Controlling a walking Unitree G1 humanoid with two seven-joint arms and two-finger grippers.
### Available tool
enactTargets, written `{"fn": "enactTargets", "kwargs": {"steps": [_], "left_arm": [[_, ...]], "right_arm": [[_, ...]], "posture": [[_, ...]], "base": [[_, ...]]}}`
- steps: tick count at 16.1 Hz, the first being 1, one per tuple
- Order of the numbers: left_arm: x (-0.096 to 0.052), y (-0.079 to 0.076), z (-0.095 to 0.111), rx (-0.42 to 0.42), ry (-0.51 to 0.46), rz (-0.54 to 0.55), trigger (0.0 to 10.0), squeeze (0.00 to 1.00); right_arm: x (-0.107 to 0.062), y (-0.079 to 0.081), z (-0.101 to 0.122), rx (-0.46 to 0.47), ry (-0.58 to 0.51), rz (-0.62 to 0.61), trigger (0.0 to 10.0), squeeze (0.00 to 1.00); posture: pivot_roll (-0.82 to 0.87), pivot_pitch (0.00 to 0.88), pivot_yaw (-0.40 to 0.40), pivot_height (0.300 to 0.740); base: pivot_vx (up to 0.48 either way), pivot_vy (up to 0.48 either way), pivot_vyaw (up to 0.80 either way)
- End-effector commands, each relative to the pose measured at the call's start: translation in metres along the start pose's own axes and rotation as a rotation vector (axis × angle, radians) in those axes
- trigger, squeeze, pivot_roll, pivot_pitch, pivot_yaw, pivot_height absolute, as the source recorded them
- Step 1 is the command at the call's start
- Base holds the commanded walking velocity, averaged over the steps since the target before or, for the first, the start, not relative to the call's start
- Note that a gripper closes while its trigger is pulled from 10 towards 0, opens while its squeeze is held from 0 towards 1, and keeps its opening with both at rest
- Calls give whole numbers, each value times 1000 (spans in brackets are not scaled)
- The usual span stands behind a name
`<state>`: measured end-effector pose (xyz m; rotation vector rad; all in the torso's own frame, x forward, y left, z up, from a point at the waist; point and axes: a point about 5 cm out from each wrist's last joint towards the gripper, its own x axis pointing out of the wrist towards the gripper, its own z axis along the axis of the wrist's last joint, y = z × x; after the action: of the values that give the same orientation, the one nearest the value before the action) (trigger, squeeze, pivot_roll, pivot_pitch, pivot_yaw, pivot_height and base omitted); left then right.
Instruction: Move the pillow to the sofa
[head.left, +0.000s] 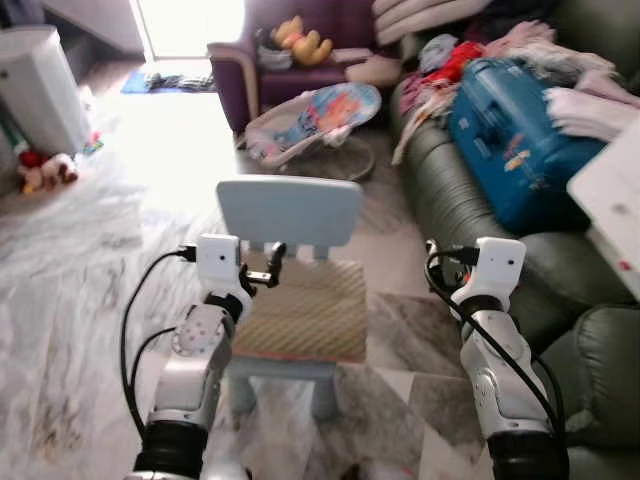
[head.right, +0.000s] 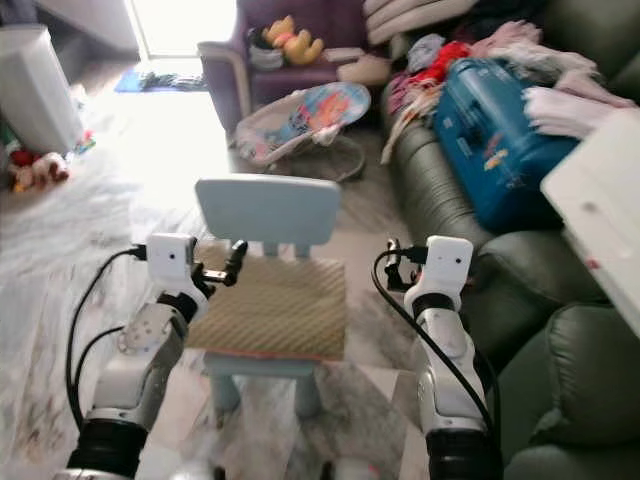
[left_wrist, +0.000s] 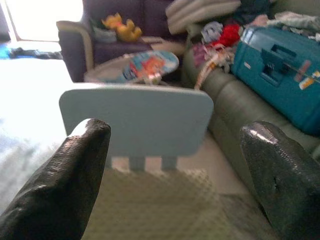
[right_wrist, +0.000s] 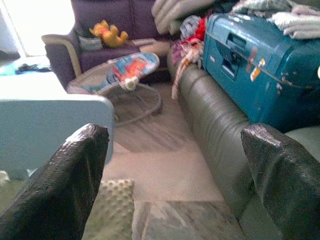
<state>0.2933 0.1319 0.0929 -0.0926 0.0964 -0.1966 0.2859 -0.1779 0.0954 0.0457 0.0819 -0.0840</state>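
A flat tan, bumpy-textured pillow (head.left: 305, 310) lies on the seat of a small pale blue child's chair (head.left: 290, 210) right in front of me. My left gripper (head.left: 268, 264) hovers over the pillow's rear left corner, open; in the left wrist view its fingers (left_wrist: 82, 170) frame the chair back with the pillow (left_wrist: 155, 205) below them. My right gripper (head.right: 396, 266) is open, beside the chair's right side and above the floor, with nothing between its fingers (right_wrist: 70, 175). The dark green leather sofa (head.left: 450, 200) runs along the right.
A blue suitcase (head.left: 510, 140), heaped clothes (head.left: 450, 65) and a white board (head.left: 612, 205) cover much of the sofa; a bare seat cushion (head.left: 600, 370) lies nearest me. A baby bouncer (head.left: 310, 115) and purple armchair (head.left: 250, 75) stand behind the chair. A white bin (head.left: 40, 85) stands far left.
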Motion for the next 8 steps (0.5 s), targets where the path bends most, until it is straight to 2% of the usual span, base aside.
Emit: {"fn": "enactTargets", "kwargs": {"steps": [1, 3, 5, 8], "left_arm": [[0, 11, 0, 19, 13, 49, 10000, 0], [0, 16, 1, 26, 17, 73, 10000, 0], [0, 18, 2, 43, 14, 81, 10000, 0], [2, 20, 3, 43, 16, 84, 10000, 0]], "right_arm": [[1, 9, 8, 9, -34, 42, 10000, 0], [1, 9, 8, 18, -28, 35, 10000, 0], [1, 11, 7, 25, -22, 54, 10000, 0], [2, 10, 6, 11, -20, 35, 10000, 0]], "posture": [[-44, 0, -35, 740], [-44, 0, -34, 740], [-42, 0, -33, 740], [-38, 0, -32, 740]], "base": [[0, 0, 444], [0, 0, 531], [0, 0, 0], [0, 0, 552]]}}
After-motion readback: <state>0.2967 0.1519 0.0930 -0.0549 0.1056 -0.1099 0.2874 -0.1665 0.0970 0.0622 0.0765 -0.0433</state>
